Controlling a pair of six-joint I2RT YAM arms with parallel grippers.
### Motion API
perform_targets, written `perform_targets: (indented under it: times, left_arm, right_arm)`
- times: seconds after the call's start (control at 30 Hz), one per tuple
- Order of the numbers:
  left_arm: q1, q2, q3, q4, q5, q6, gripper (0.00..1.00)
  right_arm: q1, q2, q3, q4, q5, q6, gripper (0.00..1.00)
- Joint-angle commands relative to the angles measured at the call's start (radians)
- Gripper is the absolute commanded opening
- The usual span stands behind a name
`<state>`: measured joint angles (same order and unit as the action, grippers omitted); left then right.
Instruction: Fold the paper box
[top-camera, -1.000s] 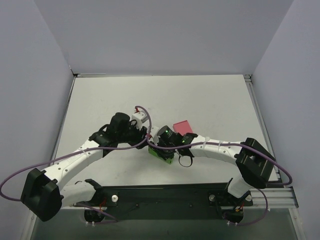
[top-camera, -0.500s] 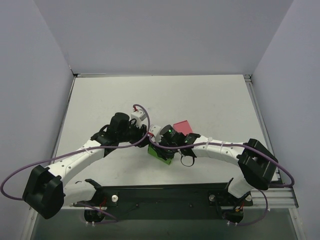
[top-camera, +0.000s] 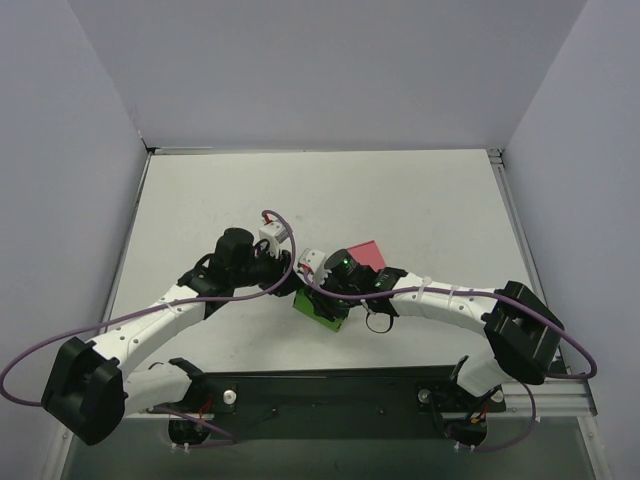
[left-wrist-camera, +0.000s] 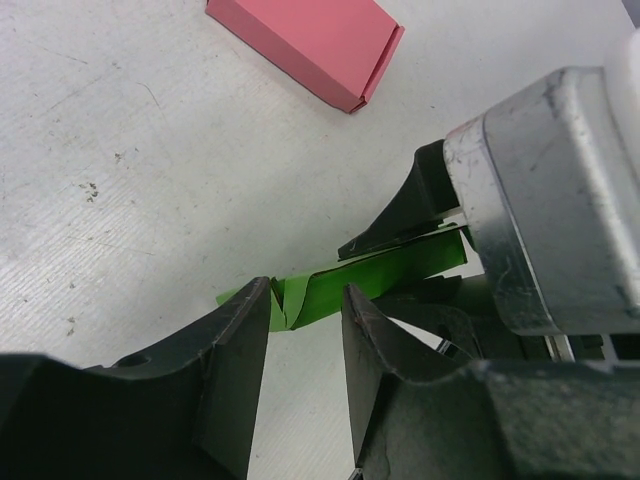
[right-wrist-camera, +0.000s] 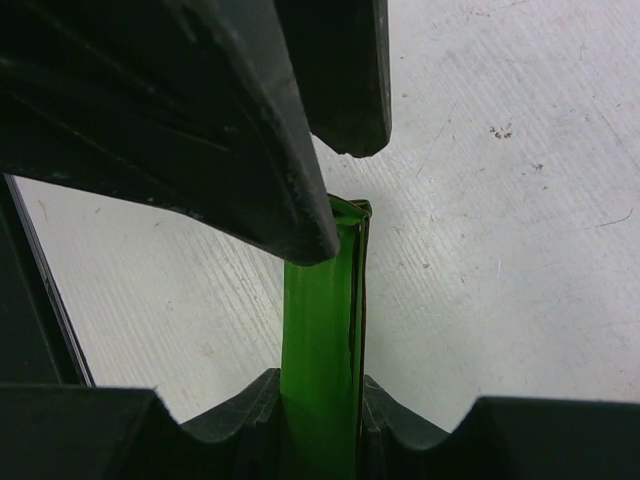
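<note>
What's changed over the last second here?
The right arm swung its elbow outward to the right; the left arm drew slightly left. The paper box barely shifted. The right gripper keeps its jaws clamped on it; nothing was released, and the pink box stayed put.

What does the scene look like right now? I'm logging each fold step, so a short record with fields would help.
paper box: green, opened out, near the table's middle, between both grippers
right gripper: shut on the paper box's edge
left gripper: jaws apart, tips either side of the box's folded end flap
pink box: flat on the table, just beyond the grippers, untouched
fold state: box-shaped
</note>
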<state>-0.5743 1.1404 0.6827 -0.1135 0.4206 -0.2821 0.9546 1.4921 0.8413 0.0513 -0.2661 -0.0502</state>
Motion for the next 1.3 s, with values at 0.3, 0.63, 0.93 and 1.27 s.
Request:
perform_targets:
  times: [0.3,0.63,0.93,1.27]
  left_arm:
    - [-0.009,0.004,0.015,0.044,0.004,0.006,0.34]
    - [-0.024,0.021,0.023,0.026,-0.016,0.015,0.32]
    - [-0.030,0.024,0.025,0.021,-0.028,0.017,0.14]
    - [-0.058,0.045,0.028,-0.006,-0.083,0.026,0.05]
  right_arm:
    - [-0.007,-0.038,0.004,0.015,-0.028,0.004,0.19]
    - [-0.007,-0.033,0.005,0.018,-0.032,0.006,0.19]
    - [-0.007,-0.032,0.005,0.018,-0.027,0.001,0.18]
    - [-0.001,-0.027,0.004,0.022,0.005,-0.002,0.17]
